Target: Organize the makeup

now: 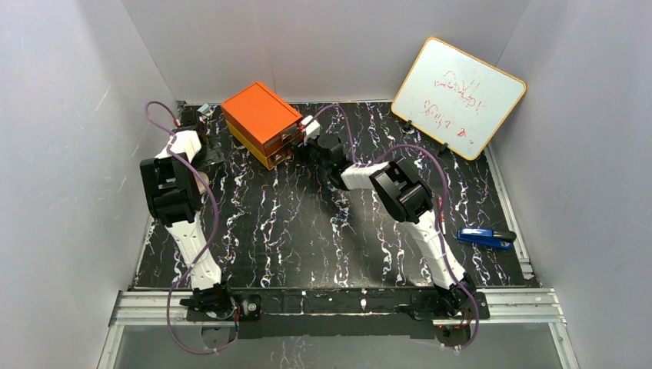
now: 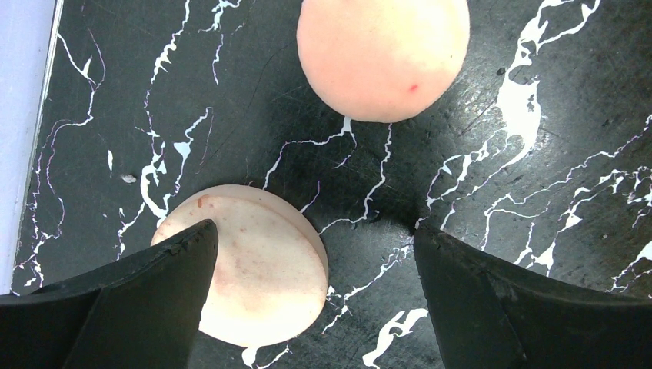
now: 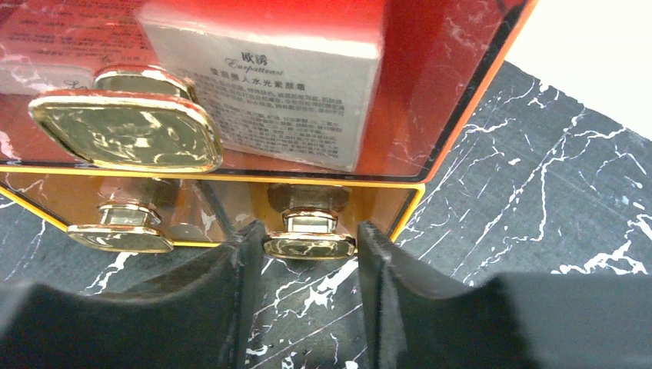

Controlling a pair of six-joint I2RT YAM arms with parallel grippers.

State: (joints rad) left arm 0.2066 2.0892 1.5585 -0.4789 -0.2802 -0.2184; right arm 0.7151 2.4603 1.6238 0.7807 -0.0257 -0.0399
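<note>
Seen from above, my right arm (image 1: pixel 400 192) reaches to the orange box (image 1: pixel 261 115). My left pincer (image 2: pixel 314 231) gapes wide, holding nothing, over one peach disc (image 2: pixel 265 269), with a second disc (image 2: pixel 382 54) beyond it. My right pincer (image 3: pixel 311 231) closely flanks a gold knob (image 3: pixel 310 246) low on the box front; whether it grips, I cannot tell.

Far disc (image 2: pixel 382 54) beyond near disc (image 2: pixel 265 269)

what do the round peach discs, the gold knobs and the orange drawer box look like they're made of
Upper disc and lower disc: matte, faintly speckled peach, thick-edged; likely sponge or foam, maybe pressed powder. Knobs: mirror-bright gold, so metal or plated plastic. Drawer box: glossy see-through orange, probably acrylic; the carton inside shows through.
</note>
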